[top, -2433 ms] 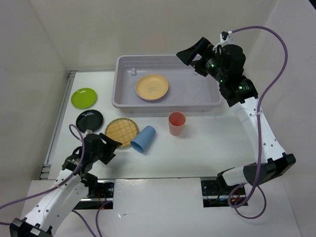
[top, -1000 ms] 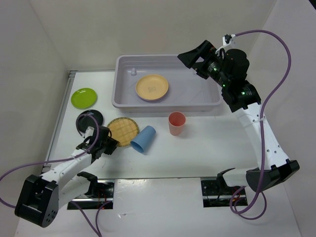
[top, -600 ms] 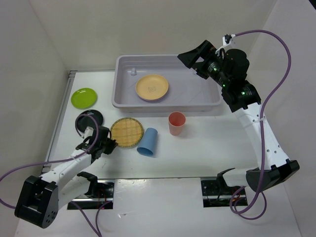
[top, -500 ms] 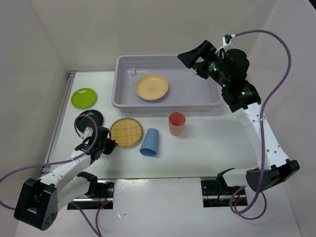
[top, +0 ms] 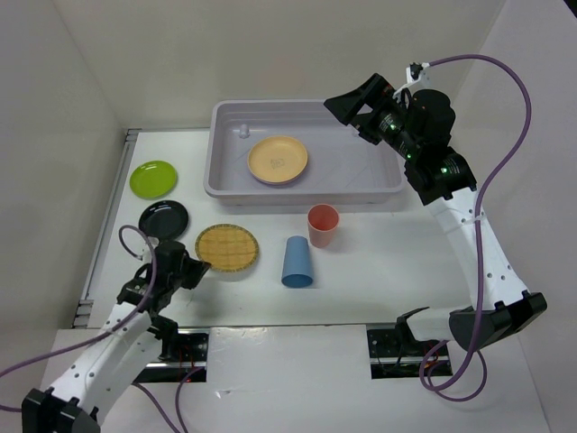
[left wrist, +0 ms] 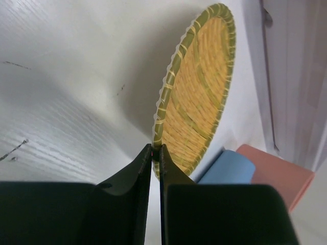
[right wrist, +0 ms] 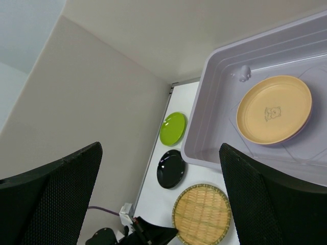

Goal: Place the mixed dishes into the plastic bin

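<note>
Left gripper (left wrist: 156, 151) is pinching the woven tan plate (top: 227, 247) by its near-left rim, jaws almost shut. Blue cup (top: 296, 262) is now lying farther right than before. Right gripper (top: 343, 108) is hanging wide open above the plastic bin (top: 216, 171).

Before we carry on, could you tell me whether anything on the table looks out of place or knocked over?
Yes: the blue cup lies on its side, near the upright salmon cup. Nothing looks spilled or broken.
</note>
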